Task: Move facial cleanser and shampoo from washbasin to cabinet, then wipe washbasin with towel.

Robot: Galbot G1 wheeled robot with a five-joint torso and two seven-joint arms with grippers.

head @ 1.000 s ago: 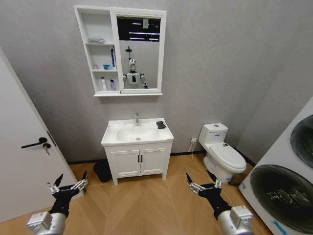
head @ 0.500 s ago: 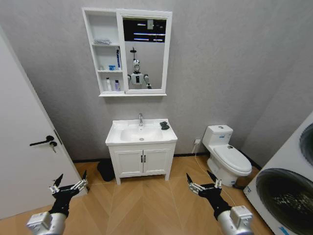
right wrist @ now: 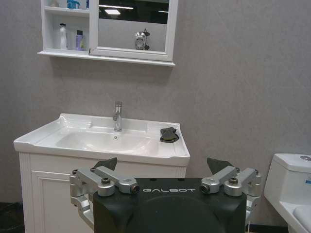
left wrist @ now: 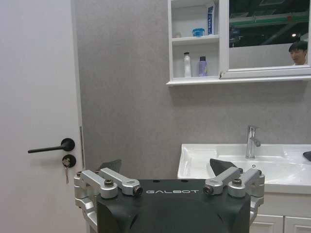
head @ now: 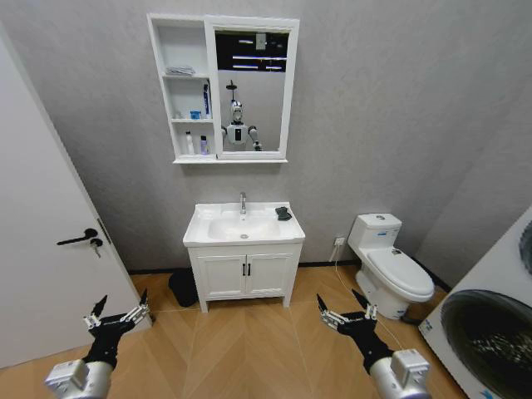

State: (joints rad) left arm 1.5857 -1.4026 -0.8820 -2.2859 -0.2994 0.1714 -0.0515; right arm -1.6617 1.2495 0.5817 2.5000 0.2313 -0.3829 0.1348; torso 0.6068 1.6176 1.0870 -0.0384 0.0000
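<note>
The towel [head: 284, 214] lies crumpled on the washbasin's [head: 243, 228] back right corner, right of the tap [head: 243, 202]. The cabinet [head: 187, 87] hangs on the wall above, joined to the mirror [head: 252, 88]; its bottom shelf holds a white bottle [head: 189, 144] and a purple bottle [head: 203, 145] side by side. Both arms are low and well back from the washbasin: the left gripper [head: 116, 312] and right gripper [head: 342, 309] each have their fingers spread wide, holding and touching nothing. Bare wood floor [head: 241, 349] lies open between them and the vanity [head: 245, 275]. A door [head: 50, 249] stands at the left, a toilet [head: 389, 266] at the right.
</note>
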